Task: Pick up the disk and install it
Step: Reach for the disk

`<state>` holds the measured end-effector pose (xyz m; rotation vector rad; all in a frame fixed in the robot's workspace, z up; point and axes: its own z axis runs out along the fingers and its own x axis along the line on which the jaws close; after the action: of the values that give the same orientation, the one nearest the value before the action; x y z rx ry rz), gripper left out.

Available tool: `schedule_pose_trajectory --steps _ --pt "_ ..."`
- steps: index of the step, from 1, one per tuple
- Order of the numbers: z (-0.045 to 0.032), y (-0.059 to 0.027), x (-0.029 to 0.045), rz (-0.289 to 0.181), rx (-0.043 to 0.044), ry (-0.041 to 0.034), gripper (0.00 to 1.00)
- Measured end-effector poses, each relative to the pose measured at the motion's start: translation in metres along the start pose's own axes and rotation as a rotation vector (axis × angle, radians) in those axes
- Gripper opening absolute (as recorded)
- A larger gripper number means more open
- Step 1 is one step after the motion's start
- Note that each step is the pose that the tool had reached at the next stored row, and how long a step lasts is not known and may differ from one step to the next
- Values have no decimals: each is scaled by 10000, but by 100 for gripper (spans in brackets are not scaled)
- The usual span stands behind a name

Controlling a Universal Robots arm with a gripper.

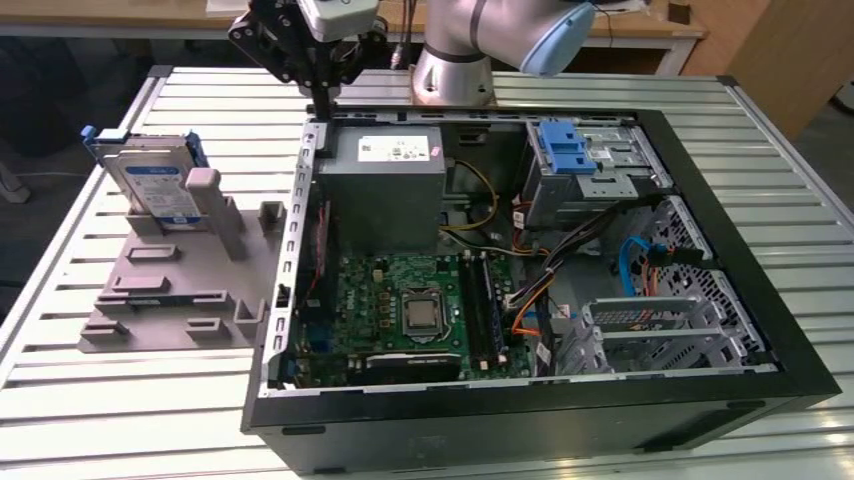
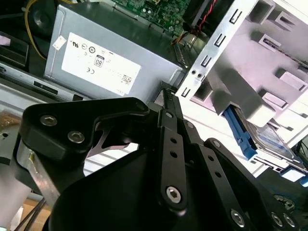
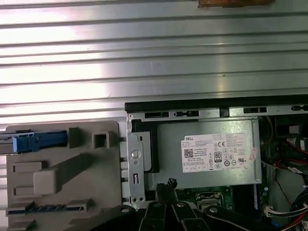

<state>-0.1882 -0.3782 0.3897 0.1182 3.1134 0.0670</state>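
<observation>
Fingertips of the black end effector are pressed together, and we see nothing held between them. They hang at the rim of the open black computer case, at its back left corner in the exterior view, close to the boxy grey metal power supply. We cannot tell whether they touch the rim. The disk, a flat silver-grey slab framed by blue plastic rails, stands on edge in a matte grey moulded holder on the ribbed metal surface. It is at about nine o'clock from the case, well apart from the end effector.
</observation>
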Motion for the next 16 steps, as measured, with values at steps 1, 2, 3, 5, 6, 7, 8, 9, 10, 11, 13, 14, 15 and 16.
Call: schedule_pose_trajectory --steps 1,2,3,5,6,7,8,9,10,11,13,14,15,16 --pt "0 8 13 -1 0 0 11" --pt "1 16 26 -1 0 0 11" --pt "1 24 40 -2 0 0 11" --pt "2 40 69 -1 0 0 11" --pt "3 48 84 0 1 0 11" --pt "4 57 100 0 0 0 11" --pt "4 66 115 0 0 0 11" --pt "5 74 129 -1 0 0 11" --pt "6 82 144 -2 0 0 11" --pt "6 91 159 -2 0 0 11" --pt "8 109 190 0 0 0 11" --pt "8 117 204 0 0 0 11" --pt "9 125 218 0 0 0 11" --pt "9 134 233 -1 1 1 11"
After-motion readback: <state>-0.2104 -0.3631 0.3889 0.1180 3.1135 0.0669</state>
